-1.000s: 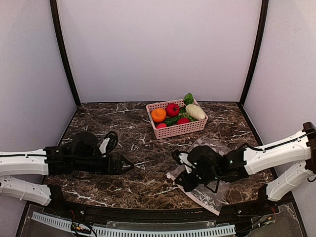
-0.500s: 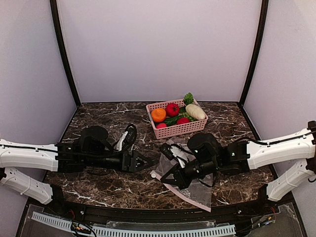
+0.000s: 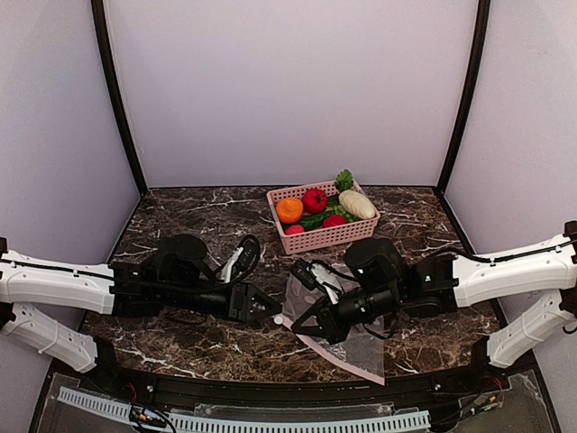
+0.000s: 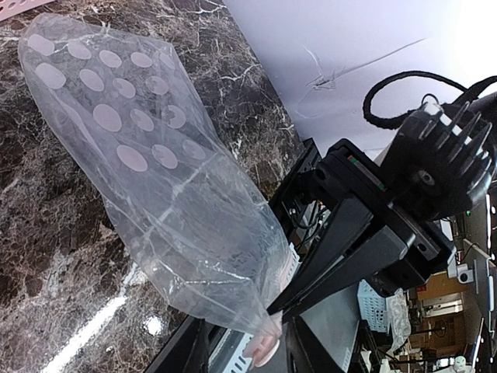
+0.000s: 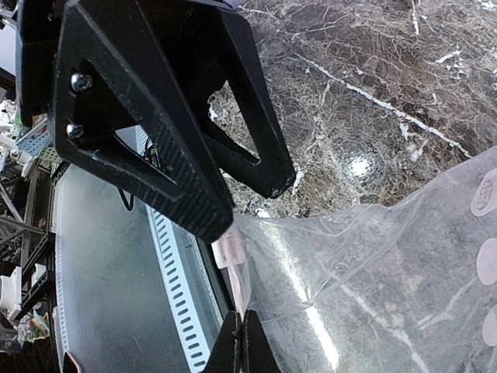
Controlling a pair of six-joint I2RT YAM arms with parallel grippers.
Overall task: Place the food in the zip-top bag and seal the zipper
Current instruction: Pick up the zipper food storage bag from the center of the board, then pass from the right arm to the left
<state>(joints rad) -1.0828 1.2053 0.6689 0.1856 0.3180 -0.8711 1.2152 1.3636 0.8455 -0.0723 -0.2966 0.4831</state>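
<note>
Dark veined marble tabletop (image 3: 180, 212) and plain lilac walls frame the scene. We see the clear dotted plastic zip-top bag (image 4: 155, 179) raised off the stone near the front edge. The right gripper (image 5: 241, 342) is pinched tight on the bag's mouth edge, presumably to keep it taut. The left gripper (image 5: 245, 206) sits just beside the pinkish zip strip (image 5: 231, 252), fingers apart and clamped on nothing, likely seeking a second hold to spread the mouth. The toy food (image 3: 314, 200) lies in the pink slotted plastic basket (image 3: 325, 237), well behind the bag. We can read no brand, label or writing; the bag bears only dots.
</note>
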